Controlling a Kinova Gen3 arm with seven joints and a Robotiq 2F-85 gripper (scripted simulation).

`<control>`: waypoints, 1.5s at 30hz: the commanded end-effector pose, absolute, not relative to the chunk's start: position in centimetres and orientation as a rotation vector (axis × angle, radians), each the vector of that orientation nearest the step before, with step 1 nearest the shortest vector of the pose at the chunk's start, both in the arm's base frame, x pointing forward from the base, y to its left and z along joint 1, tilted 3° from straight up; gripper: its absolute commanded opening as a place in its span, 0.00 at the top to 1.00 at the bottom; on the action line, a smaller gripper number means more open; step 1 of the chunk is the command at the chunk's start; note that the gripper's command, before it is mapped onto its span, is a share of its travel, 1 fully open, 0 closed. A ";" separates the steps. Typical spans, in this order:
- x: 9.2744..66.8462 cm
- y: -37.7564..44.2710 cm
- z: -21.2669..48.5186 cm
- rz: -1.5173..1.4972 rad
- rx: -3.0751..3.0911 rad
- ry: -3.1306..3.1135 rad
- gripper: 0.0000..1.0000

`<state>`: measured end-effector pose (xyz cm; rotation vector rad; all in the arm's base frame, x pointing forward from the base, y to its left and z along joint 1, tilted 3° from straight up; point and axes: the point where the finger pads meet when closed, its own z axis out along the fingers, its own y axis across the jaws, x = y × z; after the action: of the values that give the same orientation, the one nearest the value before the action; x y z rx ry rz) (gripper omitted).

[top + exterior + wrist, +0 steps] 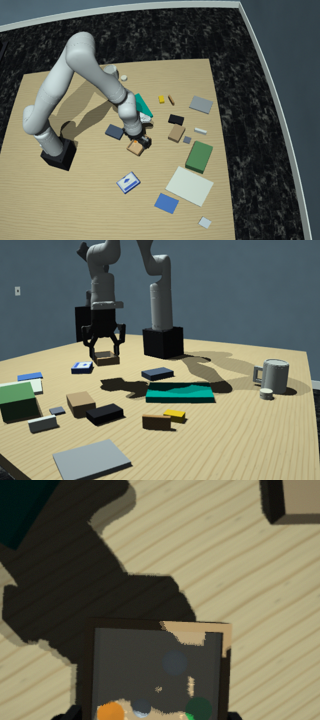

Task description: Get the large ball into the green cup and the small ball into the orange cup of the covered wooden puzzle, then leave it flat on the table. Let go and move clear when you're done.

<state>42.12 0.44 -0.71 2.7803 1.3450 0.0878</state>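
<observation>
The covered wooden puzzle (134,149) (106,359) (157,655) is a small square wooden box with a clear lid. My gripper (141,141) (104,354) (152,717) points straight down and is shut on the puzzle's two opposite sides, holding it roughly level and, by its offset shadow, a little above the table. In the wrist view the large dim blue-grey ball lies in the far part of the box, right of centre. The small pale blue ball lies near the middle of the box, between the orange cup (110,713) and the green cup (199,709).
A teal slab (143,104) (179,392) and a dark blue-grey box (114,131) (157,373) lie close by. A tan box (176,133) (80,402) (300,500), a black box (176,119), a blue-white box (128,182) (81,367) and a green box (199,156) lie around. A grey mug (275,375) stands far off.
</observation>
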 end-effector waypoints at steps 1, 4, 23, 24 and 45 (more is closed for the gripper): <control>42.2 0.5 -0.6 0.091 2.782 1.347 0.29; 42.2 0.5 -0.6 0.075 2.785 1.348 0.29; 42.2 0.5 -0.6 0.074 2.783 1.347 0.29; 42.2 0.5 -0.6 0.075 2.784 1.347 0.29; 42.2 0.5 -0.6 0.112 2.787 1.350 0.29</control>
<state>42.44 0.62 -0.73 2.7825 1.3556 0.0999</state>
